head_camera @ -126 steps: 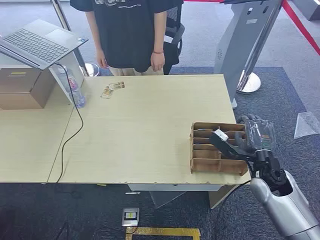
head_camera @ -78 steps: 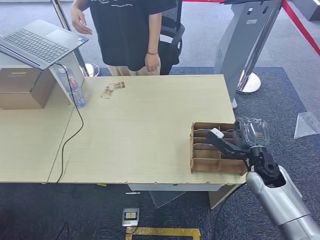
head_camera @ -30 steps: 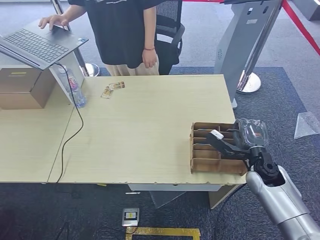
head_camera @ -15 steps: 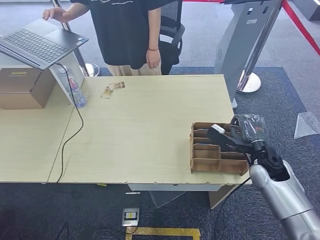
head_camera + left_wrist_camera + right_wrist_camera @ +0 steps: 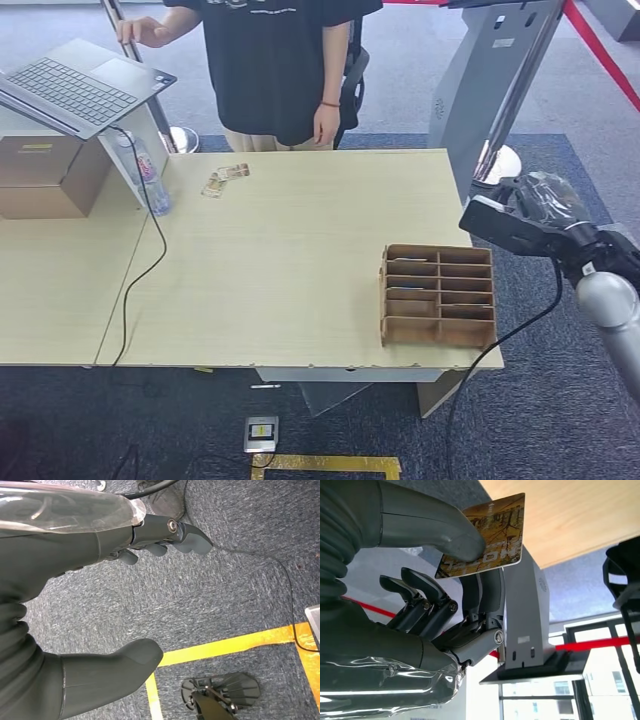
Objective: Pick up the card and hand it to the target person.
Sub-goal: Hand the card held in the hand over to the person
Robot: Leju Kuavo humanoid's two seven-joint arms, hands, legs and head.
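My right hand [image 5: 537, 222] is raised beyond the table's right edge, above and to the right of the wooden compartment box [image 5: 438, 295]. In the right wrist view the thumb [image 5: 433, 527] and fingers [image 5: 486, 592] pinch a card [image 5: 491, 537] with a yellow-brown printed picture. The target person [image 5: 279, 70] in a black shirt stands at the table's far side, one hand [image 5: 326, 122] hanging by the edge, the other arm stretched toward the laptop [image 5: 79, 85]. My left hand [image 5: 56, 580] hangs over the carpet, fingers apart, holding nothing.
The box stands near the front right corner of the light wooden table [image 5: 302, 250]. A few cards [image 5: 225, 178] lie at the far edge. A water bottle [image 5: 151, 175], a cardboard box [image 5: 45, 175] and a cable sit at the left. A grey stand [image 5: 490, 90] rises behind my right hand.
My right hand has lifted out of the wooden box and moved up and to the right with the card. The person has stepped to the right.
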